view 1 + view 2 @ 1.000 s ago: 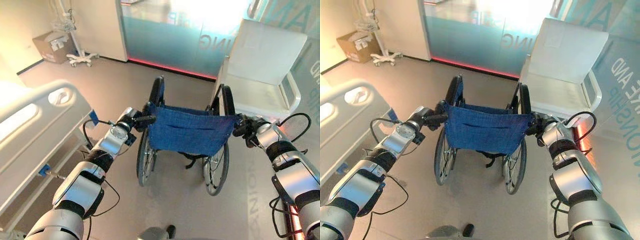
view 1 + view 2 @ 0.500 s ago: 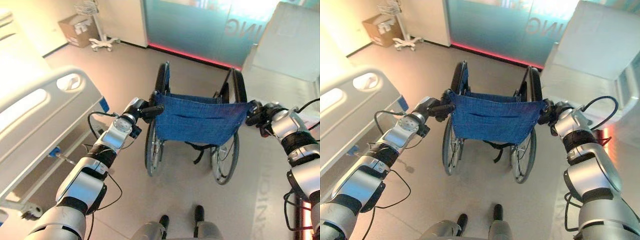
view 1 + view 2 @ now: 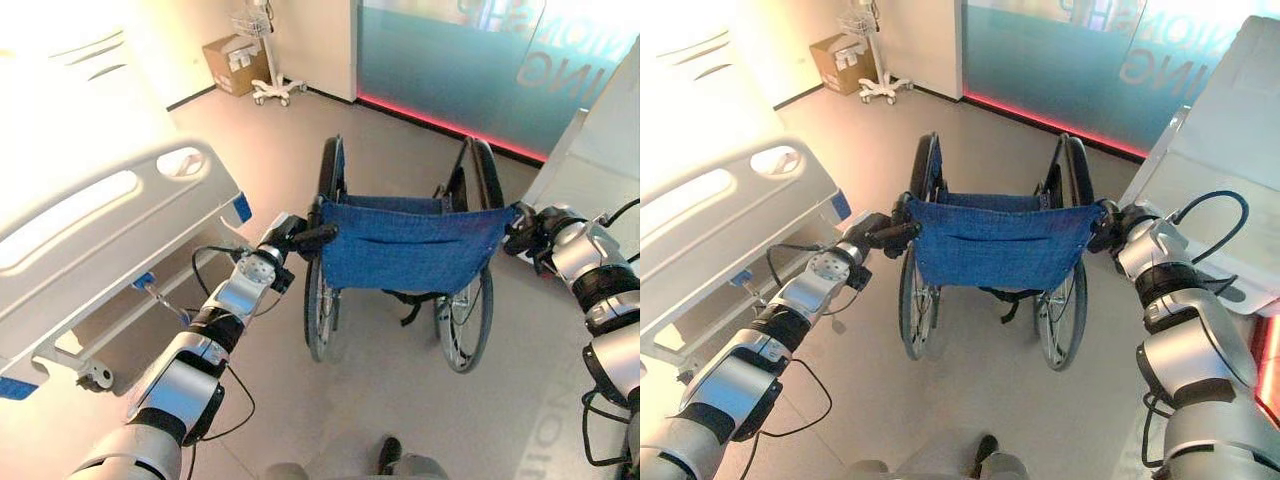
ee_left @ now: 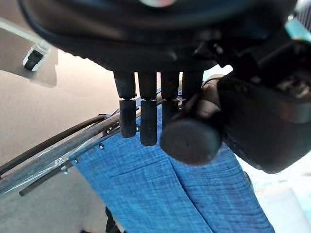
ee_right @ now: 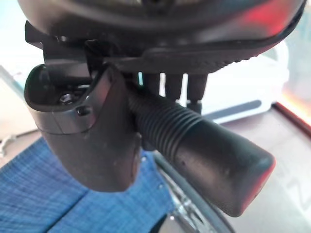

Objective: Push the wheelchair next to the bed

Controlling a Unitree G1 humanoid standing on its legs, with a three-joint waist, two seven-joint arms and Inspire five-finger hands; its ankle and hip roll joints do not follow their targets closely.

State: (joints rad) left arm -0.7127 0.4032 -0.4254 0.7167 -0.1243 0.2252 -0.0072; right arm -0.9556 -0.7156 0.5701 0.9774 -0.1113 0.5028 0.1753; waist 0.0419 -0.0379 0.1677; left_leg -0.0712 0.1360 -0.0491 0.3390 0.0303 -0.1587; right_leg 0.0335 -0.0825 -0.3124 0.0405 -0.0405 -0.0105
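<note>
Grip: my left hand (image 3: 283,238) and right hand (image 3: 1127,226) had fingers curled around the push handles of the wheelchair (image 3: 405,243) | Place: on the floor, near the bed (image 3: 110,225) on my left, gap between | Heading: long axis and seat pointed away from me, along the bed | Risk: uneven push could swing the left wheel into the bed frame.

Both arms reach forward, spread apart.
Left robot hand (image 3: 291,239) and right robot hand (image 3: 530,228) each curl closed around a push handle.
</note>
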